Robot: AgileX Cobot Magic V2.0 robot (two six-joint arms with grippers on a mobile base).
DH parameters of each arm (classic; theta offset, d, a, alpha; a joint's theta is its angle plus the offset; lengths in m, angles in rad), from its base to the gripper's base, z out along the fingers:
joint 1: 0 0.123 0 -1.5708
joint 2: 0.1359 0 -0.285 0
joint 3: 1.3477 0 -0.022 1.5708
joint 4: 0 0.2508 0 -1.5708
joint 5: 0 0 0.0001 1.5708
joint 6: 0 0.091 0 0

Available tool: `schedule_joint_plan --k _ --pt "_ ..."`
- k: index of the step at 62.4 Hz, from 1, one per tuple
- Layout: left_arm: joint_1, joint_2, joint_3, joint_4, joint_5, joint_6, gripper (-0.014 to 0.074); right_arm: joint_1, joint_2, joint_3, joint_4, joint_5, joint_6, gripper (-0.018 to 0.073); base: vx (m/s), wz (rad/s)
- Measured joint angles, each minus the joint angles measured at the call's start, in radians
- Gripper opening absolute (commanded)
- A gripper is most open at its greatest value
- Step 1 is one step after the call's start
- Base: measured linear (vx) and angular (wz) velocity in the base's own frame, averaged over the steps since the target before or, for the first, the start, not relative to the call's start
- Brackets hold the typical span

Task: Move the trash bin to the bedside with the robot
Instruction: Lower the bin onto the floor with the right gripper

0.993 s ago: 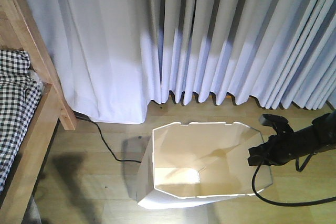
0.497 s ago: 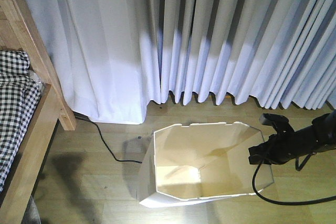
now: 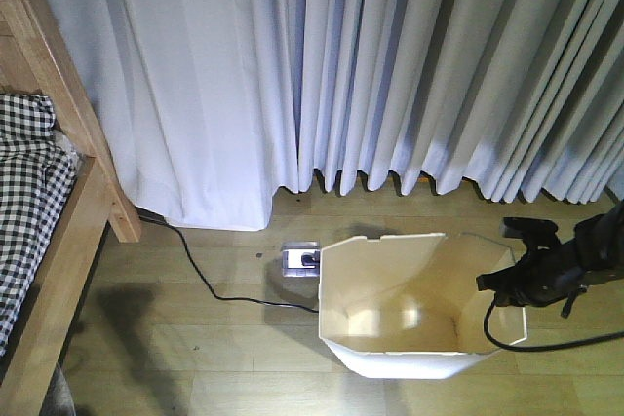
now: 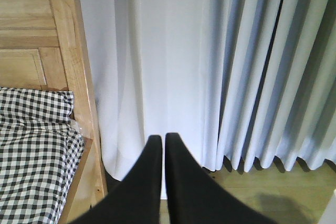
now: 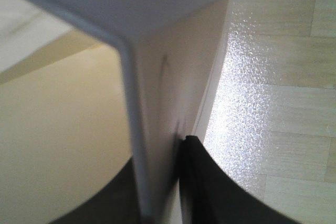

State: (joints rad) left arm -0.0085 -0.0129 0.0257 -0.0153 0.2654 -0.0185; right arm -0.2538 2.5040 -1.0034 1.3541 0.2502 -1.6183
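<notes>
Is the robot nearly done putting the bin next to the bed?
Not yet. Done: the right gripper has clamped onto the trash bin at its rim wall. In hand: it holds the bin near the curtains. Left: floor with a black cable lies between bin and bed, so the bin must go over there. The left gripper is shut and empty.

Floor (image 3: pixel 175 338) between bed (image 3: pixel 73 241) and trash bin (image 3: pixel 400 365) open, crossed by cable (image 3: pixel 253 301)

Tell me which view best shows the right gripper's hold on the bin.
Right wrist view: the trash bin wall is pinched between the right gripper fingers. Front view shows it small, at the rim; left wrist view misses it.
</notes>
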Motion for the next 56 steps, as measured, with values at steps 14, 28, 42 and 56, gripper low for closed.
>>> schedule_joint_plan --k 14,28,42,56 --pt "0.0 0.0 0.0 0.0 0.0 0.0 -0.0006 0.0 0.147 -0.16 -0.13 0.077 0.154 0.002 0.0 0.0" --pt "0.0 0.0 0.0 0.0 0.0 0.0 -0.0006 0.002 0.277 -0.327 -0.26 0.162 0.313 0.0032 0.0 0.0" --pt "0.0 0.0 0.0 0.0 0.0 0.0 -0.0006 0.037 0.397 -0.472 -0.372 0.175 0.401 0.0041 0.0 0.0" --pt "0.0 0.0 0.0 0.0 0.0 0.0 -0.0006 0.111 0.494 -0.604 -0.429 0.191 0.464 0.005 0.0 0.0"
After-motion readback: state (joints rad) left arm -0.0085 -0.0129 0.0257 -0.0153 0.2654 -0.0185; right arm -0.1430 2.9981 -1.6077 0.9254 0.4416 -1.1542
